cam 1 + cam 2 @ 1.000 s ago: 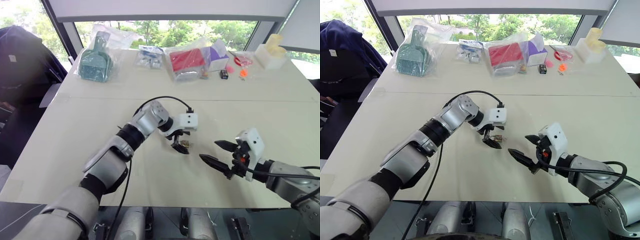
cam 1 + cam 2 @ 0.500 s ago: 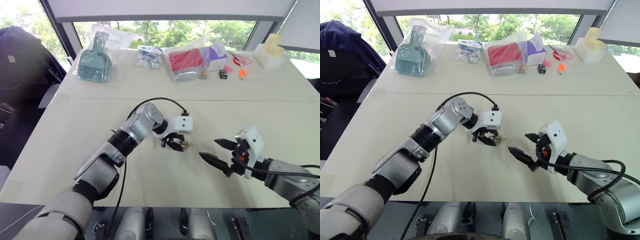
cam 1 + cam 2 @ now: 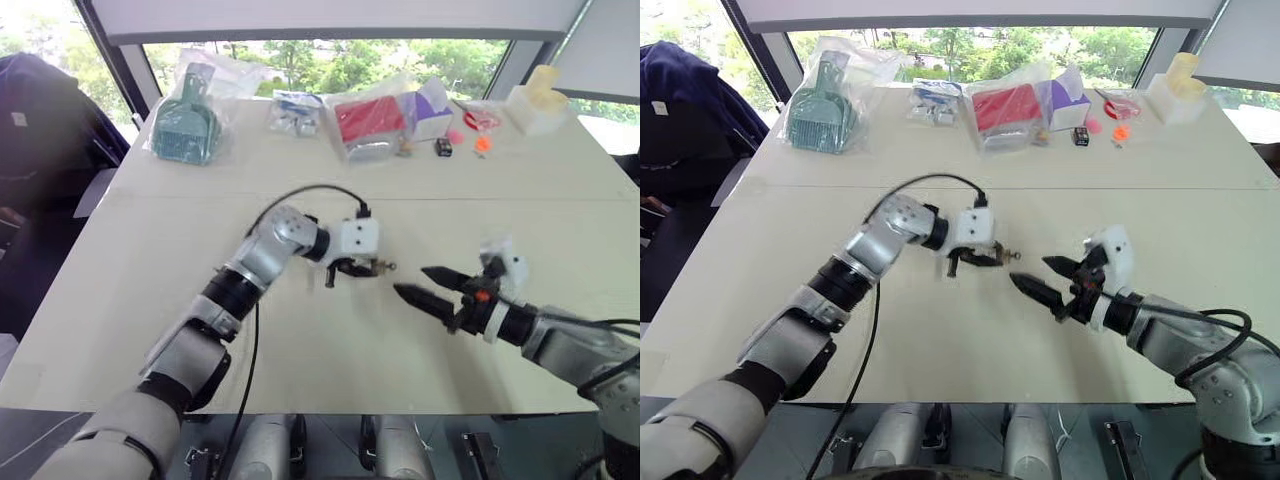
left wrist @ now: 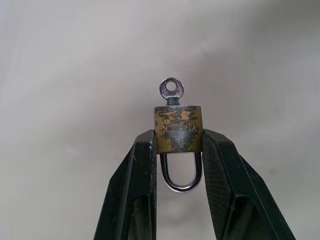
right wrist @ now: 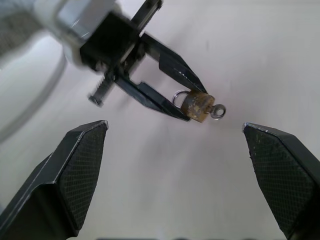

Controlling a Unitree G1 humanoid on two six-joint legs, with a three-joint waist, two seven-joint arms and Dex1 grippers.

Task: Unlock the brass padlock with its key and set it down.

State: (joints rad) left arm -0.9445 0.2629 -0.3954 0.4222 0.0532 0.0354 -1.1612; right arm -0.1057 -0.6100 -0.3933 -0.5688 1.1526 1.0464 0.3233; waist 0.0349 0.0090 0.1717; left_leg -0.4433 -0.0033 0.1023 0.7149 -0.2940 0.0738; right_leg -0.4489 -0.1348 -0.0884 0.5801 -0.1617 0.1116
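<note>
The small yellow-brass padlock [image 4: 178, 129] with a thin silver shackle loop is gripped between the two black fingers [image 4: 134, 186] of the left gripper [image 3: 370, 267], a little below and right of the centre of the left eye view. It is held clear of the pale cream desk [image 3: 330, 360], with nothing touching it from below. In the left wrist view the fingers are seen pressed against the two side faces of the brass body, and the shackle hangs back between them, towards the wrist. A small silver key [image 4: 171, 90] with a round ring head is seen sticking out of the end of the body opposite the shackle, pointing away from the gripper. The shackle appears seated in the body on both legs, though this cannot be told for certain.

The right gripper [image 3: 432, 287] is seen right of centre in the left eye view, near the padlock but apart from it, with its black fingers spread wide and nothing between them. In the right wrist view the padlock and key are framed between those two fingers [image 5: 70, 170], untouched by either.

Along the top of the left eye view, at the far edge of the desk, a green plastic scoop in a clear bag [image 3: 186, 126], a red flat item in a clear bag [image 3: 373, 121] and a small black box [image 3: 443, 147] are laid in a row, well apart from both grippers.
</note>
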